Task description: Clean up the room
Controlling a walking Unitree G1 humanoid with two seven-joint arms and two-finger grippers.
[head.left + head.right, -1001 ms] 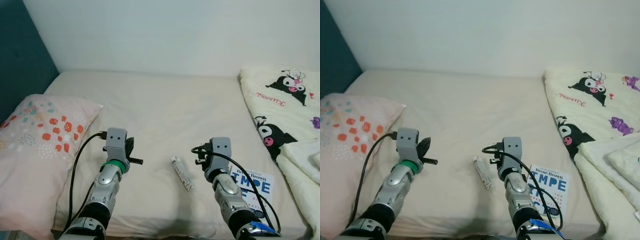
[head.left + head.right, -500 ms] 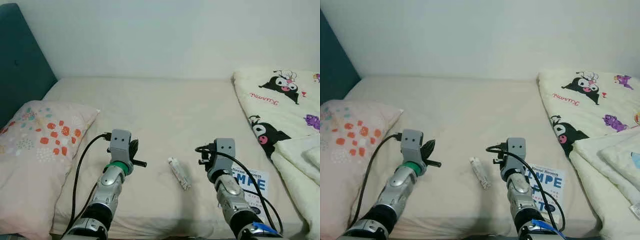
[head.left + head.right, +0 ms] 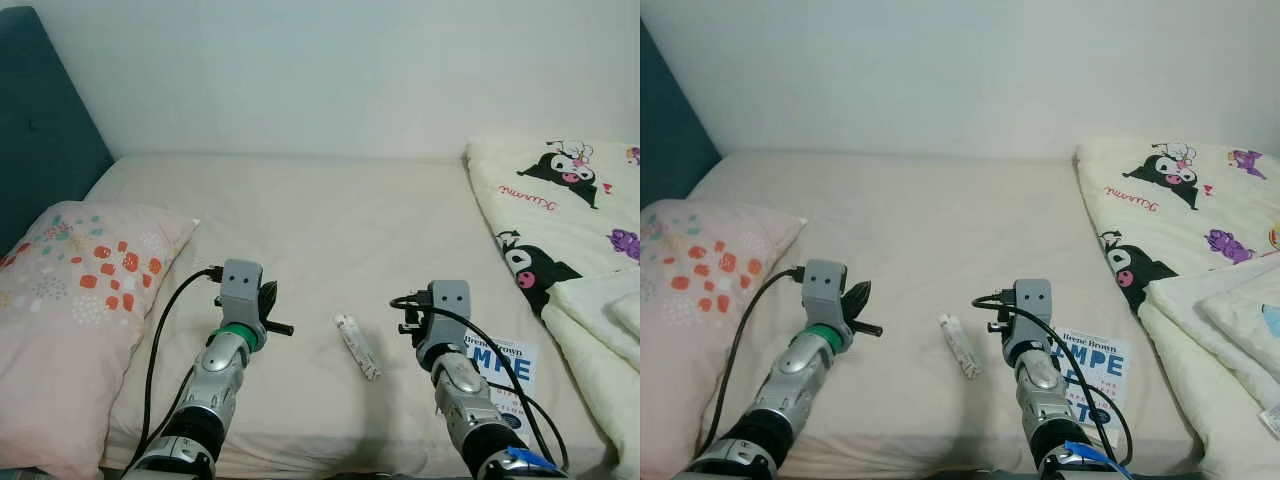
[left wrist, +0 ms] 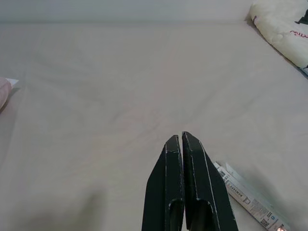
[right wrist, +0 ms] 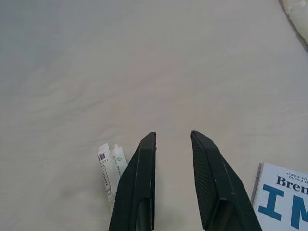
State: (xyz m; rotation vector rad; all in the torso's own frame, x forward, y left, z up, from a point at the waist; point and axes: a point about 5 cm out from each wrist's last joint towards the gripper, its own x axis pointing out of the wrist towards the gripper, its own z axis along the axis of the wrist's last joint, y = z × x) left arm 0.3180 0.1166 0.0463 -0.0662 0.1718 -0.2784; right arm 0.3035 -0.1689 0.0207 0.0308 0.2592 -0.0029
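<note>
Both of the robot's arms reached out low over a cream-sheeted bed (image 3: 330, 220), with a small white tube (image 3: 358, 346) lying on the sheet between them. The left gripper (image 4: 182, 139) hovered above the mattress with its two black fingers pressed together and nothing between them, the tube just beside it toward the robot's right. The right gripper (image 5: 172, 137) hung over the sheet with its fingers set apart, a gap showing between them and nothing held; the tube lay just to its left, and a white book (image 3: 503, 368) with large blue lettering lay on the bed just to its right, near the front edge. A pink pillow (image 3: 70, 300) patterned with red and teal spots rested at the bed's left side against a dark teal headboard (image 3: 45, 120). A cream duvet (image 3: 570, 220) printed with black cartoon characters was bunched along the right side, well apart from both grippers.
</note>
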